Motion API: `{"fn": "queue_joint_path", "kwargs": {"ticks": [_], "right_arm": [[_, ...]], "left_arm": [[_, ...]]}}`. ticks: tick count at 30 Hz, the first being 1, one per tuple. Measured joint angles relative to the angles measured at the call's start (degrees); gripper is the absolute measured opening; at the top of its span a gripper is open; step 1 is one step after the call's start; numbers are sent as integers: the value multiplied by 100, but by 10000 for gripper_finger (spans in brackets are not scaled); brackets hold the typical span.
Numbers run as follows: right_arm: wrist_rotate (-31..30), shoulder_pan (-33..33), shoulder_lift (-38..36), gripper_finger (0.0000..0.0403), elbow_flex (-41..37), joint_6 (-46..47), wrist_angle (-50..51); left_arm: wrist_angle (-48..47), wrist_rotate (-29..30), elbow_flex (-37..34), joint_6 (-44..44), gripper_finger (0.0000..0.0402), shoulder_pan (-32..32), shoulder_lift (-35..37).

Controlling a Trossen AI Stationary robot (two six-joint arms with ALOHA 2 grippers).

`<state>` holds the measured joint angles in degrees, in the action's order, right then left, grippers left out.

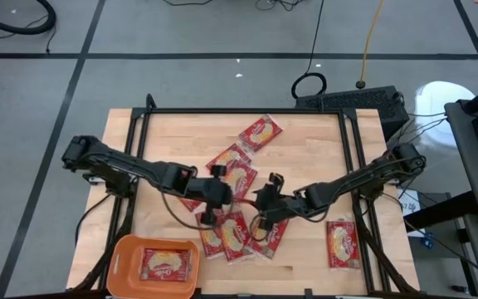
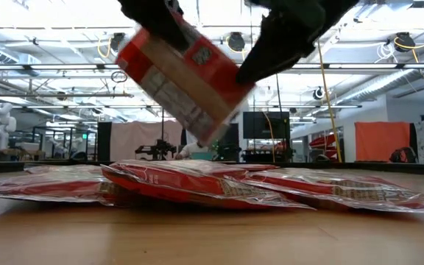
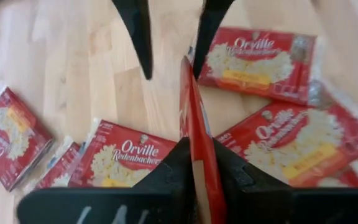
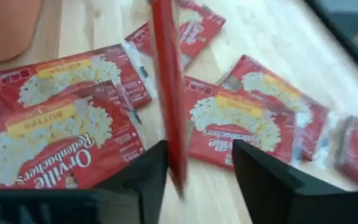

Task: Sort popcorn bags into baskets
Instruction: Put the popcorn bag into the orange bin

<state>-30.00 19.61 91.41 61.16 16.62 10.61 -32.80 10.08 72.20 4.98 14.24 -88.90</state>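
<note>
The wooden table [image 1: 160,141] carries both dark arms, which meet over its middle with one popcorn bag [image 2: 184,77] between them. The left gripper [image 3: 194,177] is clenched on that bag, its fingers [image 3: 169,171] pressed tight against both flat faces, so the packet stands on edge between them. The right gripper [image 4: 194,168] has its jaws parted; the same bag runs through the gap, close to one finger [image 4: 148,171], and whether it touches that finger I cannot tell. From table height, the held bag hangs in the air above the pile, tilted, its long axis slanting down toward the right. At the front left corner of the table sits the orange basket [image 1: 127,249], and in it lies one flat packet [image 1: 171,264], face up, its long side running along the basket's length. The rest of the bags lie flat on the wood: a loose overlapping cluster [image 1: 235,237] under and around the two grippers, one packet [image 1: 260,133] alone and turned at an angle toward the back of the table, and another [image 1: 342,243] alone near the front right, its long axis pointing front to back.
</note>
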Motion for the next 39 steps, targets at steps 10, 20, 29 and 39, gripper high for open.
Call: {"fn": "queue_joint_path", "kwargs": {"ticks": [10, 20, 29, 39], "right_arm": [[-341, 275, -137, 207, -1850, -196, -3914], [-26, 197, 850, 208, -2222, -1248, -7455], [-38, -101, 1409, 208, -1811, -1280, -7688], [629, -355, 1666, 201, -1342, -1863, -8205]], "left_arm": [[-572, 89, -506, -631, 47, 408, 1343], [3190, 1064, -2689, -592, 38, 754, 2724], [5248, 1133, -3652, -377, 35, 770, 2672], [6264, 1056, -4055, -171, 35, 883, 2618]]}}
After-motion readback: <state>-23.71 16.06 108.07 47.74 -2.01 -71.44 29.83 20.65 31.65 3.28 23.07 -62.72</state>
